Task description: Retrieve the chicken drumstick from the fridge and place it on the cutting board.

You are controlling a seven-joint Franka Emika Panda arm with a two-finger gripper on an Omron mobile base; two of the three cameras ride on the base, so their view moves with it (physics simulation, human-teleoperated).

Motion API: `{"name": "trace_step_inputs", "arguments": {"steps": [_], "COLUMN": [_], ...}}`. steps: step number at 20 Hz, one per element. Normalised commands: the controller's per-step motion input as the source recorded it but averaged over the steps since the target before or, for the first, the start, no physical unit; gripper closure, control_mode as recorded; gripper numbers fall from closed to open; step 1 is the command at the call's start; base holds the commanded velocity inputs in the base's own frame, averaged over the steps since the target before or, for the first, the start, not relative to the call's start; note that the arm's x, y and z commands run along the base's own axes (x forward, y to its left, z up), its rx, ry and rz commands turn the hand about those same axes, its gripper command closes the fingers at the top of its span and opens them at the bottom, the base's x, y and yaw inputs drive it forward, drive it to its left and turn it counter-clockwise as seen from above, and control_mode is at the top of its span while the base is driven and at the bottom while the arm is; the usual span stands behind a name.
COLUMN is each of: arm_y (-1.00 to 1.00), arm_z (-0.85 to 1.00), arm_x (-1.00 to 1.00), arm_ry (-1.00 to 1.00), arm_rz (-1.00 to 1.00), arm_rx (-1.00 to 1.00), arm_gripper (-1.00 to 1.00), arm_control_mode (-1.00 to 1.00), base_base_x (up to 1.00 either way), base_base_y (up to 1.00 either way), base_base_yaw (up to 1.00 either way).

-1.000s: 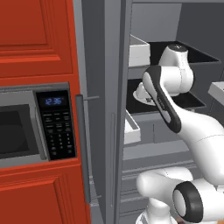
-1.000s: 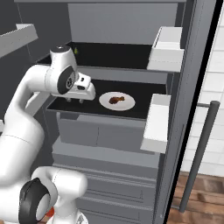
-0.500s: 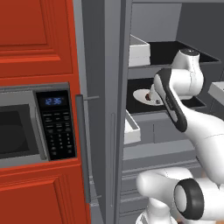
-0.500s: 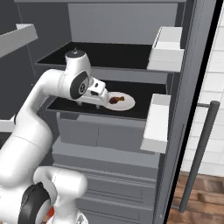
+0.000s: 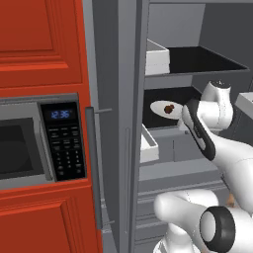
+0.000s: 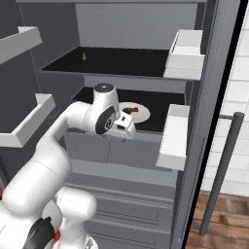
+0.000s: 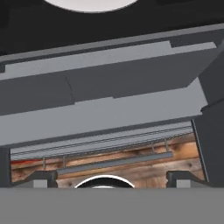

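The fridge (image 5: 129, 148) stands open. On its middle black shelf the chicken drumstick (image 6: 130, 110), a small reddish-brown lump, lies on a white plate (image 6: 141, 115); from the left I see the drumstick (image 5: 169, 108) on the plate (image 5: 158, 106) too. My gripper (image 6: 124, 134) hangs at the shelf's front edge, just before the plate and a little lower, pointing down. In the hand view my gripper (image 7: 111, 179) is open, its tips wide apart and nothing between them, with the plate's rim (image 7: 87, 3) at the top. The cutting board is out of view.
White door bins (image 6: 172, 136) jut from the fridge door on the right, beside its long grey handle (image 6: 221, 170). A black-fronted microwave (image 5: 29, 143) sits in red cabinets to the left. Grey drawer fronts (image 7: 109, 87) lie under the shelf, with wooden floor (image 7: 131, 157) below.
My hand has swung right along the middle shelf, from left of the plate to its front edge, and dipped lower. The drumstick and plate have not moved.
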Motion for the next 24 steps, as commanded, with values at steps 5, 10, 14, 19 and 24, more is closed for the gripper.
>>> {"name": "trace_step_inputs", "arguments": {"steps": [5, 10, 14, 19, 24], "arm_y": [-0.23, -0.03, 0.00, 0.00, 0.00], "arm_z": [-0.54, 0.05, 0.42, 0.74, 0.72], "arm_x": [0.05, 0.01, 0.08, 0.24, 0.37], "arm_ry": [-0.09, -0.07, -0.04, -0.02, 0.00], "arm_rz": [0.00, 0.00, 0.00, 0.00, 0.00], "arm_rx": [0.00, 0.01, 0.01, 0.01, 0.00], "arm_gripper": [-1.00, -1.00, -1.00, -1.00, -1.00], "arm_control_mode": [-1.00, -1.00, -1.00, -1.00, -1.00], "base_base_x": [0.00, 0.00, 0.00, 0.00, 0.00], "base_base_y": [0.00, 0.00, 0.00, 0.00, 0.00], "base_base_yaw": [0.00, 0.00, 0.00, 0.00, 0.00]}}
